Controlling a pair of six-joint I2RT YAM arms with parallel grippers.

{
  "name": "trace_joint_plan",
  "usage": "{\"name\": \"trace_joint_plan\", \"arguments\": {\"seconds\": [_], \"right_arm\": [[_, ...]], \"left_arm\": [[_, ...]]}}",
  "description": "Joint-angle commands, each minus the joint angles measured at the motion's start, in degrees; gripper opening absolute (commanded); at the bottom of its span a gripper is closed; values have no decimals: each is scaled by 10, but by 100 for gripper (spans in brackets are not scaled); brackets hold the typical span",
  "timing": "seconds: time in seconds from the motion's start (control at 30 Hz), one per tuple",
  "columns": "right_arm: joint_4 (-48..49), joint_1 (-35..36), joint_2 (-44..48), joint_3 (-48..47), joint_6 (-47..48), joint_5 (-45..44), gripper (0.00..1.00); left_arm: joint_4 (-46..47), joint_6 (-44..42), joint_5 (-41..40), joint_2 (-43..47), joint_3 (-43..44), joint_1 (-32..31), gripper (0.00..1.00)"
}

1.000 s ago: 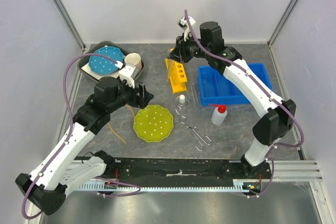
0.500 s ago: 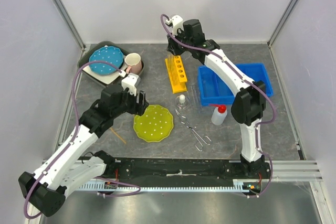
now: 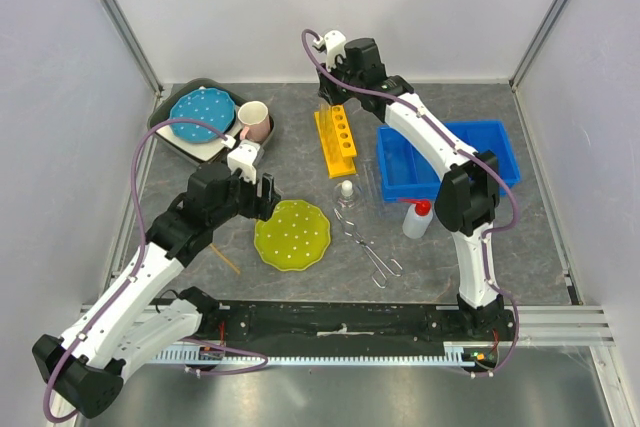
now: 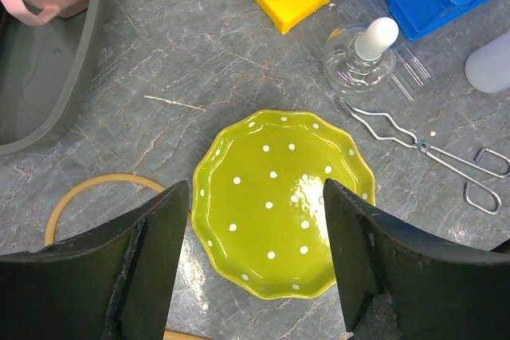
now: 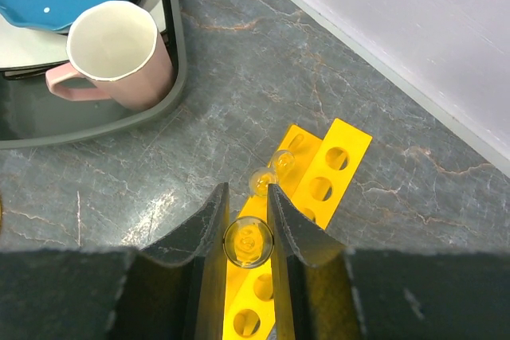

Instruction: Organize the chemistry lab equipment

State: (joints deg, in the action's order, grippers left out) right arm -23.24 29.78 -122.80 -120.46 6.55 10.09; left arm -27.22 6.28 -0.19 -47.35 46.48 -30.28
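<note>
The right claw (image 5: 246, 197) is closed on a clear tube (image 5: 248, 242), held upright and seen end-on, directly over the yellow rack (image 5: 355, 139). In the top view the rack lies toward the far side of the desk (image 3: 300, 147), its long axis running far to near, the far end leaning a little left, and its row of holes faces up. It sits between the grey tray (image 5: 178, 45) on the left and the blue bin (image 3: 450, 159) on the right, with a bare strip of desk on the tray side and a narrower gap toward the bin. The flask (image 4: 362, 57) stands just near of the rack, white cap up, with loose tubes (image 4: 402, 77) lying beside it toward the bin. The tongs (image 4: 422, 149) lie flat on a diagonal, tips by the flask, loop handles toward the near right. The bottle (image 3: 418, 218) stands upright, red cap up, just off the bin's near edge, with bare desk to its near right. The left claw (image 4: 255, 189) hangs wide open, holding nothing, over the green plate (image 4: 271, 228)
</note>
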Motion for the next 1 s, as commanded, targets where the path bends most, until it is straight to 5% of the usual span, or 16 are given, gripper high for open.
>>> {"name": "trace_joint_plan", "arguments": {"seconds": [0.0,0.97], "right_arm": [[22,0,-2,-30,0,-3,21],[22,1,-9,-21,-29,20,21]], "left_arm": [[23,-21,-8,5,-4,1,75],[23,-22,-2,5,-4,1,75]]}}
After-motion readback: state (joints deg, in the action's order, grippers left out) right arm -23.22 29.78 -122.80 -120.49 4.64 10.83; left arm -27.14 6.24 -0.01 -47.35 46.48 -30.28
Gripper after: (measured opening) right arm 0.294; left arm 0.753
